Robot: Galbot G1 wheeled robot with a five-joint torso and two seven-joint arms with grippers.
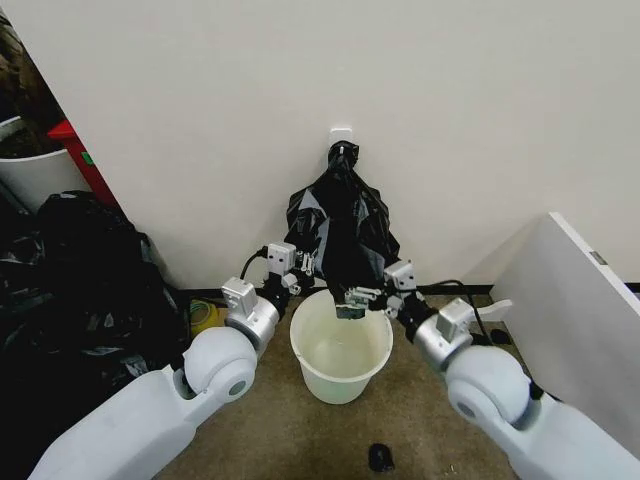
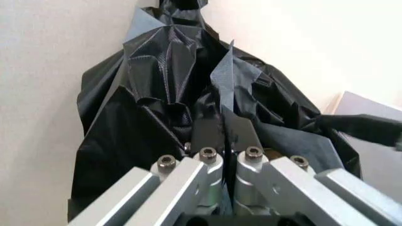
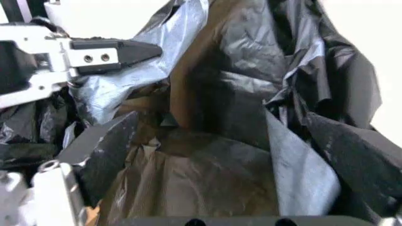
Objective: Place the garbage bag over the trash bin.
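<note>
Your garbage bag [image 1: 343, 225] hangs from a white wall hook [image 1: 341, 133], its knotted top caught there and its loose lower part spreading down to just above the trash bin [image 1: 341, 357], a cream-white bucket standing on the floor right below it.

Both grippers are at the bag's bottom edge. The left gripper [image 2: 223, 141] has its jaws pressed together on a fold of the black film; in the left wrist view the plastic rises straight out from between the closed tips. The right gripper [image 1: 357, 297] sits over the bin's far rim with plastic across its fingers (whether it truly pinches the film or merely lies against it, I cannot tell). This placement looks meant to take the mouth at two sides so it can be spread.

For room: the wall stands close behind the bag, a heap of black bags [image 1: 75, 280] crowds your left arm, and a white panel [image 1: 570, 310] stands beside your right. The bin's mouth is open, though the bag's lower end and the right gripper partly cover its far rim.
</note>
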